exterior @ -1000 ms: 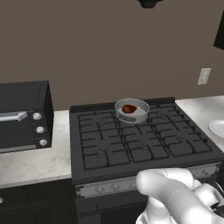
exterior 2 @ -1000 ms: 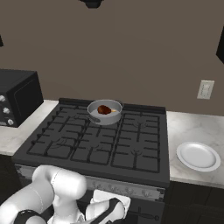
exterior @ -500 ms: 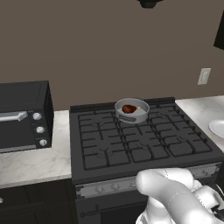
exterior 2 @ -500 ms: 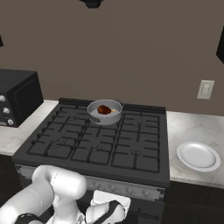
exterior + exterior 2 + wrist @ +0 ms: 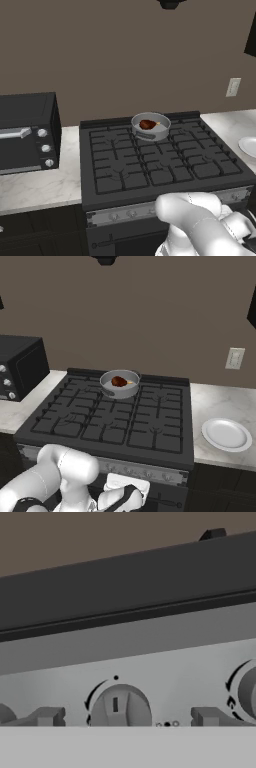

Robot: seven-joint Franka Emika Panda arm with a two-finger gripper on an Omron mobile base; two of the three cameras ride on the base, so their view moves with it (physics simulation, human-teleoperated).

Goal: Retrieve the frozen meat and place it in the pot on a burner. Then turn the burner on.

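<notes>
Grey knob [image 5: 120, 708] sits between the spread fingertips [image 5: 47, 717] of the gripper [image 5: 127, 718], untouched.

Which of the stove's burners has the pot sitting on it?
The rear centre burner, against the stove's back edge. The pot with the frozen meat stands on it; the other burners' grates are bare.

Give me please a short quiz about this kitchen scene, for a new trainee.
1. True or false: the frozen meat lies inside the pot.
2. What lies on the counter right of the stove? A) white plate B) kettle C) cutting board
3. In the hand view, what does the pincer face on the stove's front panel?

Key: 1 true. 2 A. 3 A round control knob, between the fingertips.
</notes>
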